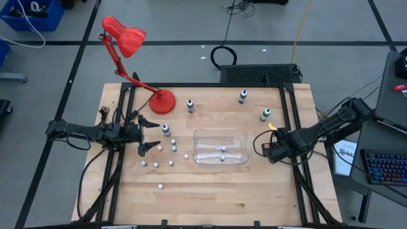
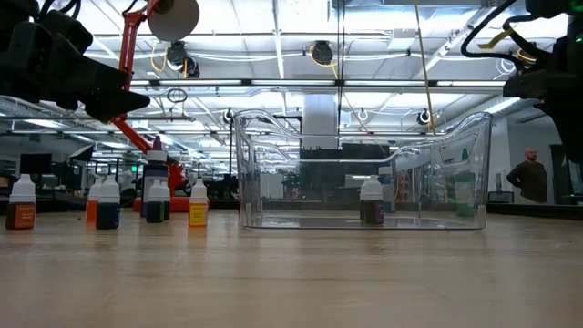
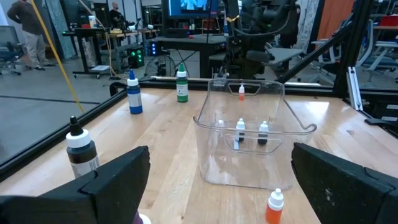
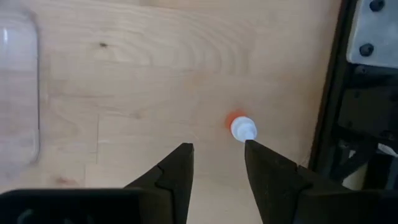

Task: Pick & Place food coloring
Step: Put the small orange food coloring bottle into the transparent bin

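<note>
- left claw fills the near edge of its wrist view, fingers spread as wide as they go, nothing between them. in the high view it hangs over the table's left side.
- just ahead of that claw, an orange bottle stands by the right finger; a black-bodied bottle stands just outside the left finger.
- further ahead sits the clear bin, with two small bottles inside it.
- beyond the bin stand a blue bottle and a green bottle, near the far table edge.
- a cluster of loose bottles lies between the left claw and the bin in the high view; one stray sits apart, nearer the front edge.
- right claw points down at the table on the bin's right side, fingers partly apart and empty; an orange-bodied bottle stands just beyond the tips, slightly off toward one finger.
- risk, as i judge it: that bottle is not centred, so a straight drop could land a finger on its cap and tip it over or push it toward the table frame.
- risk for the left claw: the bottles stand close, so wide fingers coming down on one could knock its neighbours.
- the bin wall is clear and hard to read; a low carry could clip its rim.
</note>
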